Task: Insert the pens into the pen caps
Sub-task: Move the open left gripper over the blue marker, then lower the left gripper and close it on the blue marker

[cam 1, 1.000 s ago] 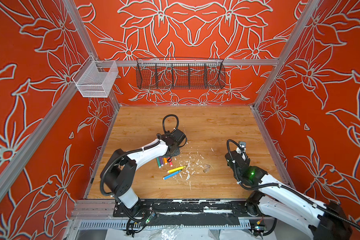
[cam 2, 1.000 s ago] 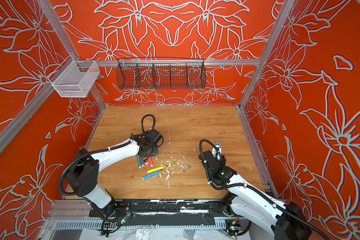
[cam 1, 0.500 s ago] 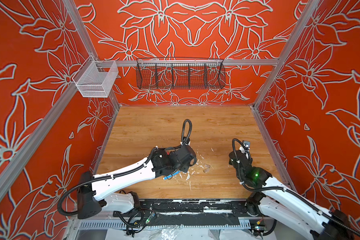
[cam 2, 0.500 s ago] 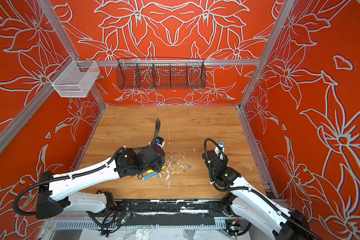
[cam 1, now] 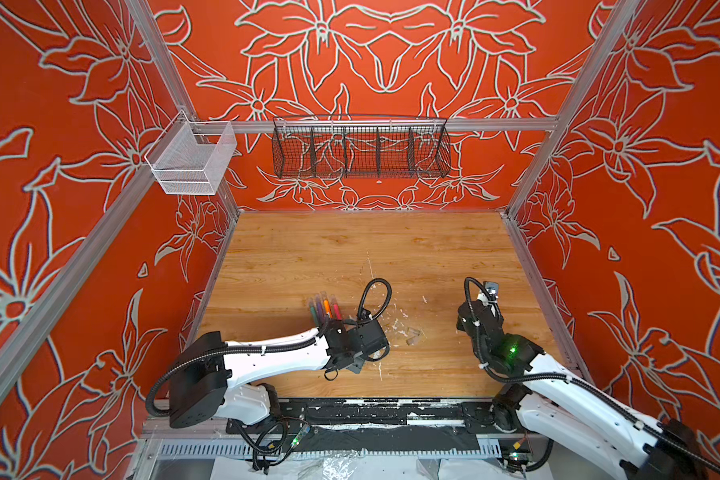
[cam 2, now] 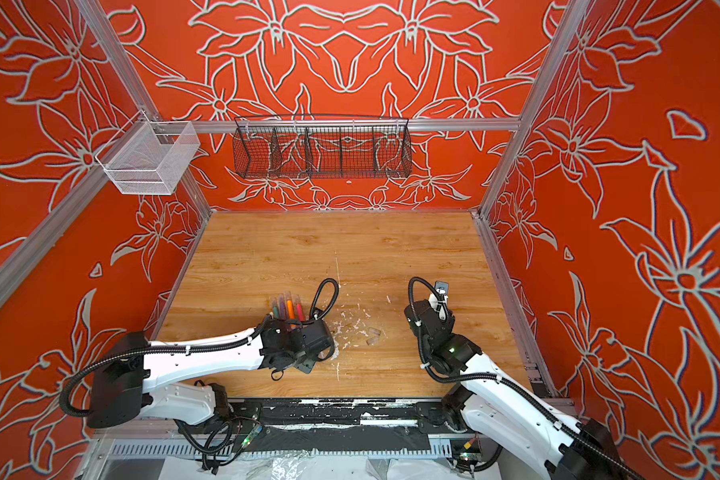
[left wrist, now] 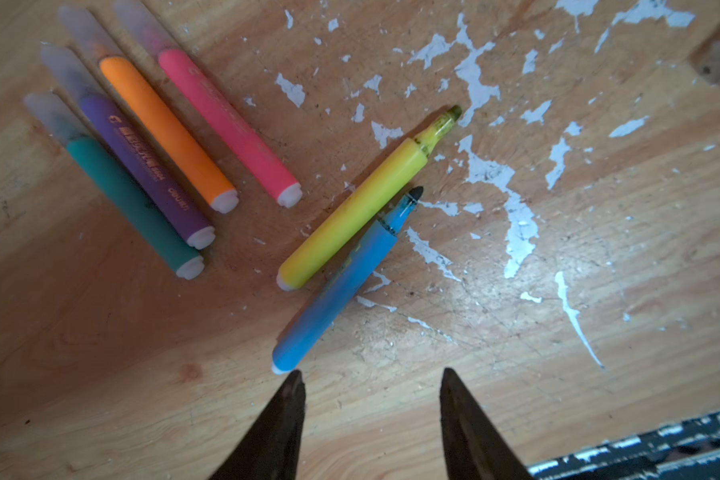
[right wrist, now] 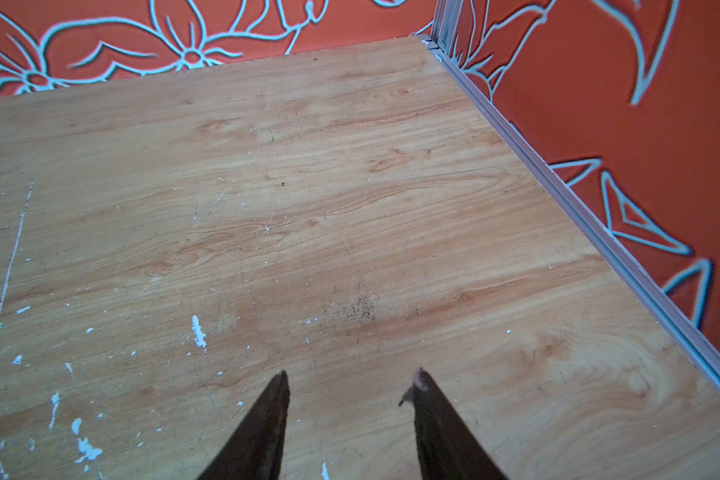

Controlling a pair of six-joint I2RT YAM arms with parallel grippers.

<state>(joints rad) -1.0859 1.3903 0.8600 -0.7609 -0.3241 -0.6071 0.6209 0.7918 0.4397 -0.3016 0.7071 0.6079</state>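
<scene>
Matt plastic pens [left wrist: 163, 129], frosted caps [left wrist: 85, 30]; scuffed wood-grain tabletop [left wrist: 516, 399] w/ white flecks [left wrist: 521, 232].

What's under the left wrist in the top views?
Covered there by the left arm. The left wrist view shows the yellow pen and blue pen, both uncapped, lying side by side on the table, just ahead of the open left gripper.

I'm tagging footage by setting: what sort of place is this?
Probably a robot lab test cell: two white arms mounted at a wooden tabletop, enclosed by patterned orange walls on aluminium framing.
</scene>
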